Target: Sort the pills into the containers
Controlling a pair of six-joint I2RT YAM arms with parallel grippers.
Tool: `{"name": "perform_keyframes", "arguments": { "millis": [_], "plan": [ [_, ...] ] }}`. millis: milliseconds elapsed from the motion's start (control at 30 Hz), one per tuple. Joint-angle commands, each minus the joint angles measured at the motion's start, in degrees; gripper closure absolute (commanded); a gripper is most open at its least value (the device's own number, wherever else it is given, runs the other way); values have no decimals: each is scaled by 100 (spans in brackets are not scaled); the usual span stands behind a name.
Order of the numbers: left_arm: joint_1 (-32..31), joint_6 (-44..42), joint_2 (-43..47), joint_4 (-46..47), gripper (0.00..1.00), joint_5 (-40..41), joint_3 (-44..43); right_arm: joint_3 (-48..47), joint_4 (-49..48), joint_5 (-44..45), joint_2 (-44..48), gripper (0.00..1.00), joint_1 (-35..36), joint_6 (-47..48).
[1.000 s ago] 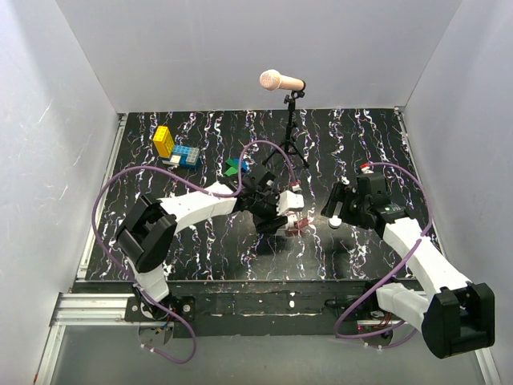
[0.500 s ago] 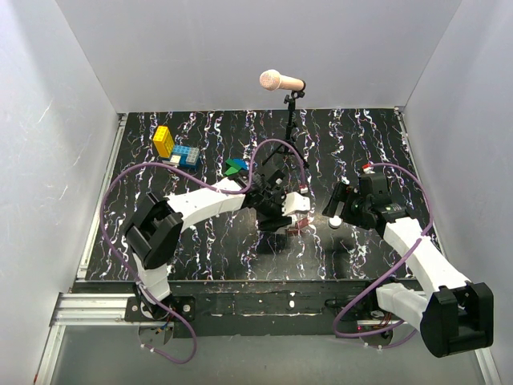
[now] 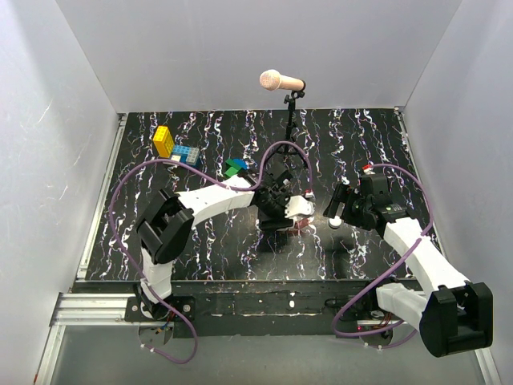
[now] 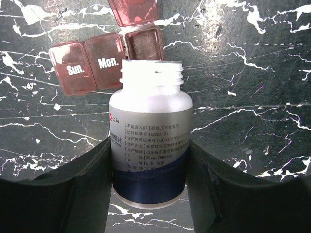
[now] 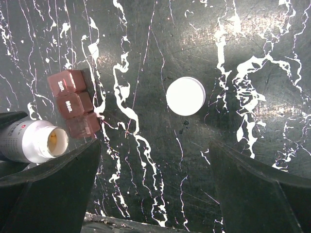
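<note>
My left gripper is shut on a white pill bottle with a grey and blue label. The bottle has no cap and lies tipped on its side, its mouth pointing at the containers. These are a reddish-brown pill box with lids marked Sun. and Mon. Its third compartment stands open, and I see no pill in it. In the right wrist view something yellowish shows inside the bottle mouth. The white cap lies flat on the table. My right gripper hangs open above the table near the cap, holding nothing.
A microphone on a black stand rises behind the pill box. Yellow, blue and green toy blocks sit at the back left. White walls close in three sides.
The left arm has turned its wrist a little, holding the bottle nearly in place by the pill box. The right arm has stayed where it was.
</note>
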State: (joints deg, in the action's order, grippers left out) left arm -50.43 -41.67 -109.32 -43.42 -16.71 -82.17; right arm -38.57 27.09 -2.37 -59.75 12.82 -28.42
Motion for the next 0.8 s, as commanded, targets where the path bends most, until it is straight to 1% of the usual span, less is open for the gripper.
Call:
{"name": "perform_keyframes", "arguments": {
  "millis": [0, 300, 767],
  "plan": [
    [-45, -184, 33, -255, 100, 107, -317, -2, -20, -70, -37, 2, -43, 83],
    [-168, -254, -54, -378, 100, 431, -466, -2, -29, -97, -107, 2, -60, 92],
    [-291, -412, -222, -597, 100, 678, -879, -2, -2, -97, -160, 2, -87, 127]
  ]
}}
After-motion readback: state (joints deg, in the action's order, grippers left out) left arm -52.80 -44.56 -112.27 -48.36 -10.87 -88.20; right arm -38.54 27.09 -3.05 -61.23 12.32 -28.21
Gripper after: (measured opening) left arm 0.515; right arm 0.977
